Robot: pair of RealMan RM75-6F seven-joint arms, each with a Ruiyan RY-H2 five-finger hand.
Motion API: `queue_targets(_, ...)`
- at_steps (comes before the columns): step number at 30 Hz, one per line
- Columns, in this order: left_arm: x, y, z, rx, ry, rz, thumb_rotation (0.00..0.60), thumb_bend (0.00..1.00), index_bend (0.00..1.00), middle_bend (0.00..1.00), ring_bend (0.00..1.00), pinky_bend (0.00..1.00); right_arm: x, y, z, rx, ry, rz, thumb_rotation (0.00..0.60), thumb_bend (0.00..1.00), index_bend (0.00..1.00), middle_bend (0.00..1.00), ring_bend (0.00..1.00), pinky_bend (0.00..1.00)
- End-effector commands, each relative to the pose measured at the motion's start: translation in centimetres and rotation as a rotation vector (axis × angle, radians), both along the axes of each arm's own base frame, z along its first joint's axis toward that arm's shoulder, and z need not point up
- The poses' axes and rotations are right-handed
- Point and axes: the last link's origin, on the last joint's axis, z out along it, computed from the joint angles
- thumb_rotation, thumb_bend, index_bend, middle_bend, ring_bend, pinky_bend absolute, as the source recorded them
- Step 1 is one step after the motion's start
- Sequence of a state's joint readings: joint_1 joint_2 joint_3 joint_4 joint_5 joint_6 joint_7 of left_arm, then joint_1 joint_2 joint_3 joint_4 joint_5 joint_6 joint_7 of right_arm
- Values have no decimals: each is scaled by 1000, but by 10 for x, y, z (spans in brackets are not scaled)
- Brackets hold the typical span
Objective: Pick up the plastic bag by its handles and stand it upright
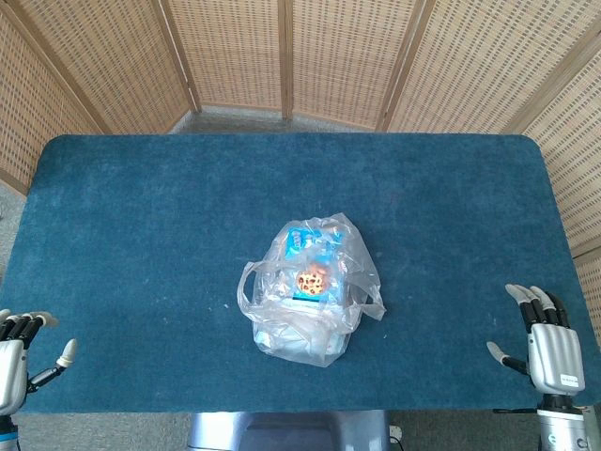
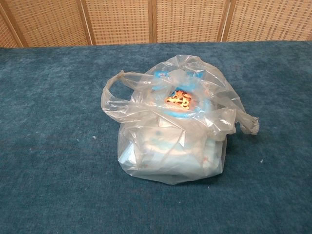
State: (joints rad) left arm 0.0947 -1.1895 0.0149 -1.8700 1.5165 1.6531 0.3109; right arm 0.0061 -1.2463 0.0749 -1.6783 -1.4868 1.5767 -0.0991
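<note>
A clear plastic bag [image 1: 310, 291] lies slumped in the middle of the blue table [image 1: 141, 216], with blue and white packets and an orange-printed item inside. In the chest view the bag [image 2: 173, 126] shows one handle loop [image 2: 113, 90] at its left and a twisted handle [image 2: 247, 122] sticking out to the right. My left hand [image 1: 21, 362] hovers above the table's near left corner, fingers apart, holding nothing. My right hand [image 1: 545, 343] stands at the near right corner, fingers spread and empty. Both hands are far from the bag and out of the chest view.
A woven wicker screen [image 1: 300, 56] closes off the back and sides behind the table. The table's front edge [image 1: 282, 412] runs just below the bag and both hands.
</note>
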Motion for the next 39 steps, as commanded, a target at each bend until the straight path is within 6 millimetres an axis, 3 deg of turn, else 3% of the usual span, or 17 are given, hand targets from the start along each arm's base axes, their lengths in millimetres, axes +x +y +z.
queue_targets(1,0,0,-1,-3,0,2,0,252,369,333,256,133,0,0,0,1,-2,1,600,127,170,208,144,93)
queue_targets(18,-6,7,3,-17,20,-2,0,252,369,332,256,134,-1,1,-3,2,-15,-11,596,127,170,208,144,94)
queue_targets(27,-4,27,-4,-76,40,-42,0,252,369,333,256,136,-2,0,1,-4,-3,-24,600,127,170,208,144,93)
queue_targets(31,4,36,-10,-119,-63,-63,0,251,369,333,257,156,-3,0,1,-4,-2,-32,600,127,170,208,144,94)
queue_targets(39,13,62,-22,-314,-86,-103,0,190,369,332,257,167,-5,1,6,-26,3,-43,599,127,169,208,144,94)
